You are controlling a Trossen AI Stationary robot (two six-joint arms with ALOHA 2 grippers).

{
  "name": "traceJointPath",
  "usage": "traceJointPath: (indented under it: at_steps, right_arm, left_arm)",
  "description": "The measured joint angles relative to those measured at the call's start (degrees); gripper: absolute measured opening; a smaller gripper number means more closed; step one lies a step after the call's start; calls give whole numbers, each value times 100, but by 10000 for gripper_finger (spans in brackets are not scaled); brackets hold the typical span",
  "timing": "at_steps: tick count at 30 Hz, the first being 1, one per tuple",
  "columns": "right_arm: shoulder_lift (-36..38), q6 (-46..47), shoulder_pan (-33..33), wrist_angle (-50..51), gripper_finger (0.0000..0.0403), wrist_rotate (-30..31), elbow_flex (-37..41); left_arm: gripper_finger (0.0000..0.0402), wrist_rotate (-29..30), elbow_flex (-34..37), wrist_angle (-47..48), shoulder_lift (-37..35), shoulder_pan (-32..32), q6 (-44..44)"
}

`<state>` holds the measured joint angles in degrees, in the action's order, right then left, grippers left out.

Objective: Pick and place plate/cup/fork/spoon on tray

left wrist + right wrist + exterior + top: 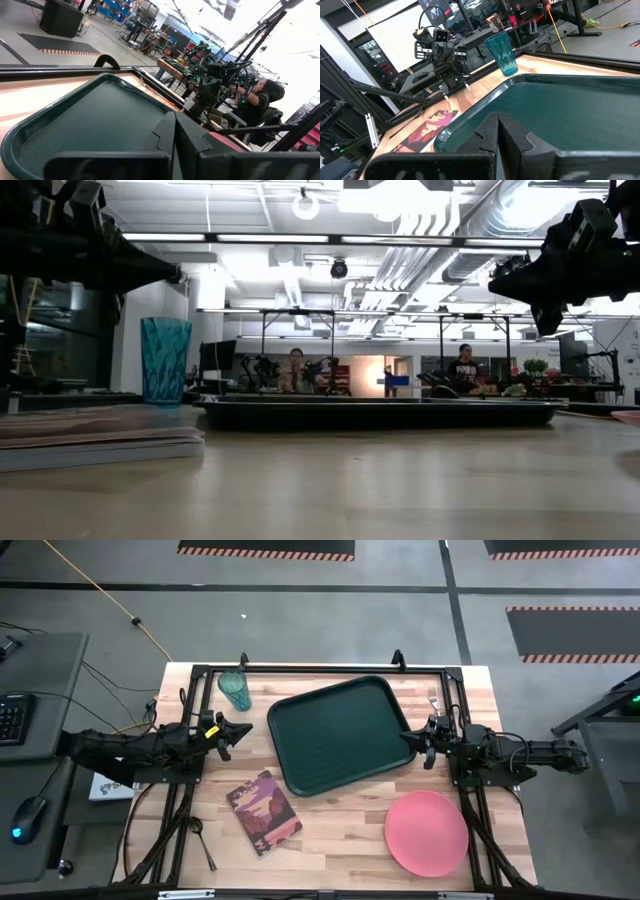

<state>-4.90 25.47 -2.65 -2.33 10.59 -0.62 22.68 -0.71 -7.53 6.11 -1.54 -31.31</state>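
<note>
The dark green tray lies in the middle of the table, turned a little. The teal cup stands upright by its far left corner. The pink plate lies flat at the near right. The dark spoon lies at the near left. The fork's silver tines show beside the right arm; its handle is hidden. My left gripper is shut and empty, above the table left of the tray. My right gripper is shut and empty at the tray's right edge.
A book with a maroon patterned cover lies near the tray's near left corner. Black frame rails run along the table's far edge and both sides. Bare wood lies between the book and the plate.
</note>
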Motion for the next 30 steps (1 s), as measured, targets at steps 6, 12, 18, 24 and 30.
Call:
traceJointPath:
  at_steps: [6,12,18,24,30]
  right_arm:
    - [2,0,2,0,0,0,0]
    - [2,0,0,0,0,-2,0]
    - [0,-1,1,-1,0,-1,0]
    - [0,0,1,-2,0,-2,0]
    - [0,0,0,0,0,0,0]
  left_arm:
    - [1,1,0,0,0,1,0]
    - [1,2,0,-2,0,2,0]
    - [1,0,-1,-1,-1,1,-1]
    - [1,0,-2,0,-2,0,0]
    - [1,308,0,-201,2,-1,-106]
